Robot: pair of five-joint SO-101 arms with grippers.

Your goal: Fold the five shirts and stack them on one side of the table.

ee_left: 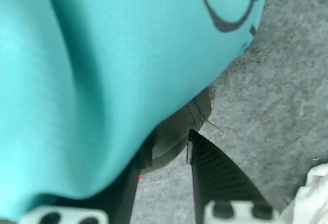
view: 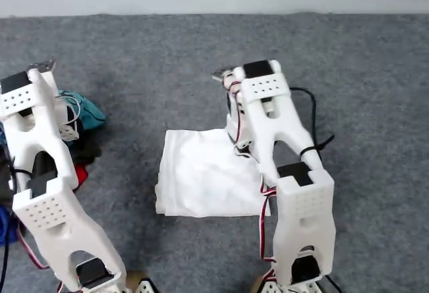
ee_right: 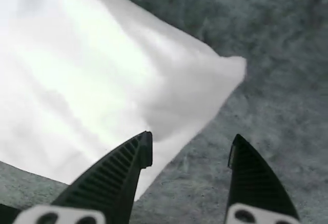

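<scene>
A white shirt (view: pixel 201 172) lies folded into a rectangle at the middle of the grey carpeted table (view: pixel 167 58). My right gripper (ee_right: pixel 192 137) hangs open just above that shirt's far right corner (ee_right: pixel 225 75), with nothing between its fingers. At the left edge sits a heap of shirts with a teal shirt (view: pixel 90 112) on top. My left gripper (ee_left: pixel 164 149) is down in this heap and open. The teal shirt (ee_left: pixel 102 80) drapes over one finger, and the other finger (ee_left: pixel 215 178) is bare. Dark grey cloth (ee_left: pixel 174 131) shows in the gap.
The heap also holds a black shirt (view: pixel 84 149), a red one (view: pixel 80 176) and a blue one (view: pixel 5 229), partly hidden under the left arm (view: pixel 40 172). The right arm (view: pixel 295 192) covers the white shirt's right edge. Bare carpet stretches behind and to the right.
</scene>
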